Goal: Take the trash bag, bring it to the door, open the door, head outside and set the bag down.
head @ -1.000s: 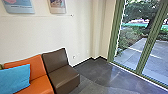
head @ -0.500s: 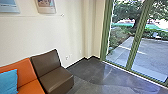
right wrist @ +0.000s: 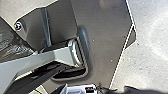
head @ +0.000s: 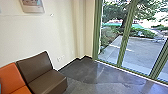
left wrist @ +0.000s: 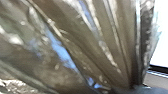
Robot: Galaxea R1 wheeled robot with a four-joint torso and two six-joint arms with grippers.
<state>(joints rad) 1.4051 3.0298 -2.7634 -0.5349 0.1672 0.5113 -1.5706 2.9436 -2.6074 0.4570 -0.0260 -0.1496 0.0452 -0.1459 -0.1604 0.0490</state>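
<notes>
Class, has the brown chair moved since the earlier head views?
No. The brown chair keeps its place relative to the wall outlets; the camera moved.

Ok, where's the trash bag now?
The trash bag is on the robot's left side, close up in the left wrist view; in the right wrist view it shows beside the robot's dark plate.

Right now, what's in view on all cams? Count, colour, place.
trash bag: one, dark, glossy, large in left wrist view
brown seat: one, by the wall
orange seat: one, beside the brown one, cut off
wall: cream, behind seats
poster: one mostly visible, pale, on wall
green-framed glazing: several panes, right of head view
floor: grey, indoors
paving: grey, outside
greenery: count unclear, green, outside
robot plate: one, dark, right wrist view
</notes>
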